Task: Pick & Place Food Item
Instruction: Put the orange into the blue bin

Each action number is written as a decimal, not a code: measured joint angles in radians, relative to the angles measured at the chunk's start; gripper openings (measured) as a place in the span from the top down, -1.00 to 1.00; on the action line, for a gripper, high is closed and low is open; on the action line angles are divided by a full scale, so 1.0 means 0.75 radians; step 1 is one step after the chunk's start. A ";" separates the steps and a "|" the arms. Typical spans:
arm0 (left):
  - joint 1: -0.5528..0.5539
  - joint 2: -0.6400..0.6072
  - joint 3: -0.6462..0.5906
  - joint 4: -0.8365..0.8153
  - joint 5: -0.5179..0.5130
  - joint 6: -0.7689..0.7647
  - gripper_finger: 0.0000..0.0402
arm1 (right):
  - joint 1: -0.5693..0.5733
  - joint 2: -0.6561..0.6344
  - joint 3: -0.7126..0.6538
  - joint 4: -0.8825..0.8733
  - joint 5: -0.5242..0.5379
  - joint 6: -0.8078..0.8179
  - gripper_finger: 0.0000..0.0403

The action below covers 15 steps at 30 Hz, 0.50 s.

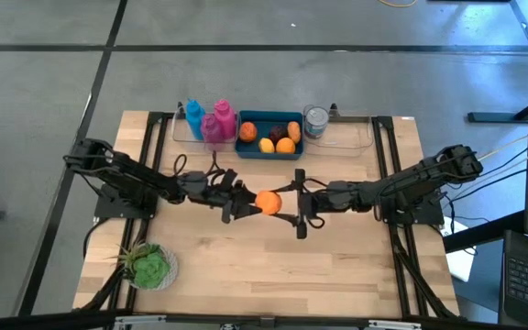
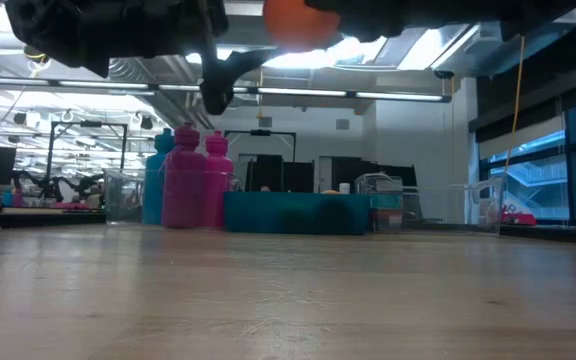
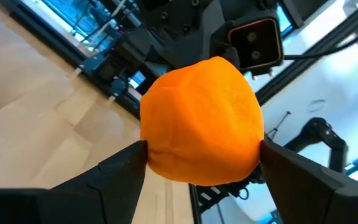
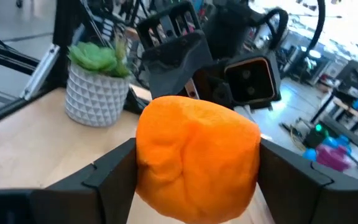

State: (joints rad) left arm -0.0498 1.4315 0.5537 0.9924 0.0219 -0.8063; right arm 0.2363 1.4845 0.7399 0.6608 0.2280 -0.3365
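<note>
Right up close we see the orange, big and round, with a dark finger pressed on each side of it. Our left gripper is clamped on the orange from one side. Our right gripper is clamped on the same orange from the other side, and its fingers touch the fruit too. So both grippers hold 1 orange between them.

The orange hangs in the air above the middle of the table. In the low view it sits up at the top, well above the wood.

The 2 dark arms reach in from the left and right edges and meet at the middle.

At the far edge of the table stands a blue bin with more fruit inside. Just beside it are a pink bottle and a blue bottle. On the other side of the bin is a small can.

Near the front left corner sits a green plant in a white pot.
</note>
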 joint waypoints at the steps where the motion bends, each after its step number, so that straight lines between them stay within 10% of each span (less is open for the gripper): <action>1: 0.000 0.000 0.001 0.005 0.001 0.004 -0.46 | 0.000 0.000 0.000 0.012 -0.011 -0.007 -0.39; 15: -0.001 0.000 0.002 0.002 -0.050 0.008 -0.46 | -0.016 0.000 0.001 0.016 -0.012 -0.016 -0.39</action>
State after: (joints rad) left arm -0.0502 1.4315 0.5552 0.9939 -0.0158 -0.8001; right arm 0.2244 1.4845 0.7403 0.6732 0.2192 -0.3485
